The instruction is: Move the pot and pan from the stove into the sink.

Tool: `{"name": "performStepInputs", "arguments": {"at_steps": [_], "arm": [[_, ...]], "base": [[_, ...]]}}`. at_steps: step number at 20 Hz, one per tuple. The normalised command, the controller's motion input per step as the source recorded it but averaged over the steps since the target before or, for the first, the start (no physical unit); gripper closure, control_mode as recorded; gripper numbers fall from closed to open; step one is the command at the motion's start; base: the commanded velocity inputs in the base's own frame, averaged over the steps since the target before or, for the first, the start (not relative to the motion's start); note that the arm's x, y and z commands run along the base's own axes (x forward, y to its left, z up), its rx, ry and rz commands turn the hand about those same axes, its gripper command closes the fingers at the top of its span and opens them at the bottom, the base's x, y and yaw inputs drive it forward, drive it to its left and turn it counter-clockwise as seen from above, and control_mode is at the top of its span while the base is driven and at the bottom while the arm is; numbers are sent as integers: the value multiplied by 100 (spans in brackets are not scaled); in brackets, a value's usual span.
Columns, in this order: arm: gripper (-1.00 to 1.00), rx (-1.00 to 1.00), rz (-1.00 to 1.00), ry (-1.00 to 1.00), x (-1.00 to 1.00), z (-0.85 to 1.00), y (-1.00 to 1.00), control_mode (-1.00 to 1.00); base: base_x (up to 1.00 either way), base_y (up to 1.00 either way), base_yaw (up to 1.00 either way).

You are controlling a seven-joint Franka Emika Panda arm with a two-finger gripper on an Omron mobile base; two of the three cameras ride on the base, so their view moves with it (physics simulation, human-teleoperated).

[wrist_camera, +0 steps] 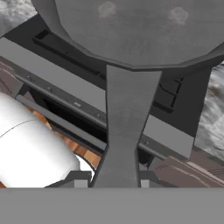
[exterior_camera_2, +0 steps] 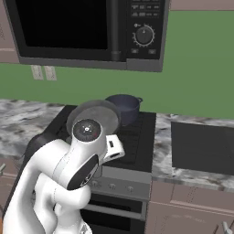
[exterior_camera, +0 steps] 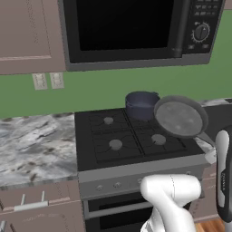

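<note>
The pan (exterior_camera: 180, 117), rigid and probably front-heavy, hangs tilted above the stove (exterior_camera: 131, 136) front right burner, jaws closed on its long handle (wrist_camera: 127, 127), the sensible hold.

Left base view: stood behind and left of the arm, looked forward and down from mid-distance at the stove (exterior_camera: 136, 140), the microwave (exterior_camera: 136, 27) above it. Right base view: stood behind and right, faced the same stove and microwave, adding the sink (exterior_camera_2: 201, 146). Hand view: sat close, looked along the pan (wrist_camera: 140, 30) handle towards the stove front.
</note>
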Motion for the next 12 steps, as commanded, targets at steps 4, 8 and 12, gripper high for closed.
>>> {"name": "performStepInputs", "arguments": {"at_steps": [4, 8, 12], "arm": [[100, 0, 0, 0, 0, 0, 0, -100], [100, 0, 0, 0, 0, 0, 0, 100], [100, 0, 0, 0, 0, 0, 0, 100]], "base": [[0, 0, 0], [0, -3, 0], [0, -28, 0]]}}
